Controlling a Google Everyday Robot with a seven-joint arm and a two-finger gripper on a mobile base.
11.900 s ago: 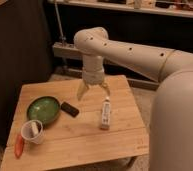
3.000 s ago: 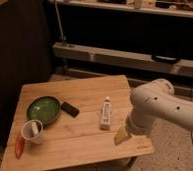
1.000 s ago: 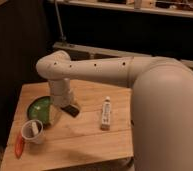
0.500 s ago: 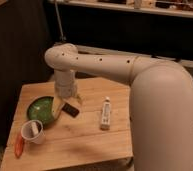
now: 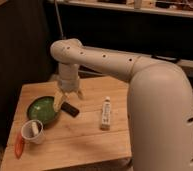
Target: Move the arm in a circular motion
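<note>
My gripper (image 5: 66,100) hangs pointing straight down over the left-centre of the bench (image 5: 85,142), and I read its fingers (image 5: 58,102) as splayed apart with nothing between them. The left finger overlaps the right rim of the green bowl (image 5: 42,109) and the right one sits just above the small black object (image 5: 71,109), though I cannot tell whether either finger actually touches anything or merely hovers in front. For the circle I am meant to trace, what matters is that the arm (image 5: 115,62) reaches in from the right, its long tube running nearly level from the big shoulder housing at right to the elbow at upper left, then dropping vertically to the wrist; so the sweep has open bench to the right and near side, and the bowl close on the left. The white tube (image 5: 106,113) lies right of the fingers, lengthwise near to far. Further left and nearer are a white cup (image 5: 33,131) and an orange-red item (image 5: 19,145) at the bench edge. The left finger hides part of the bowl, and the shoulder housing cuts off the bench's right end.
</note>
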